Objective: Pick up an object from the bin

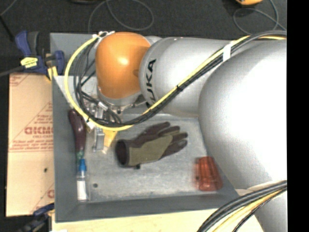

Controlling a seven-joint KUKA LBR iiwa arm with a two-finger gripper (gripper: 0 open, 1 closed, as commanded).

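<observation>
In the left part of the grey bin (159,183), my claw (99,140) hangs low between a dark handle and a glove.

I cannot tell whether the claw is spread or pressed together. Just to its left a dark maroon handle (76,128) lies along the bin wall, and below that sits a slim blue-and-white tube (81,178). Just to its right a brown-and-olive glove (152,146) lies flat, cuff toward the claw. Well apart, at the right, is 1 orange-red ridged block (207,174). The bin holds 5 things, none heaped. I judge the best move is to centre squarely over 1 thing, stay clear of the wall, and close only once astride it.
</observation>
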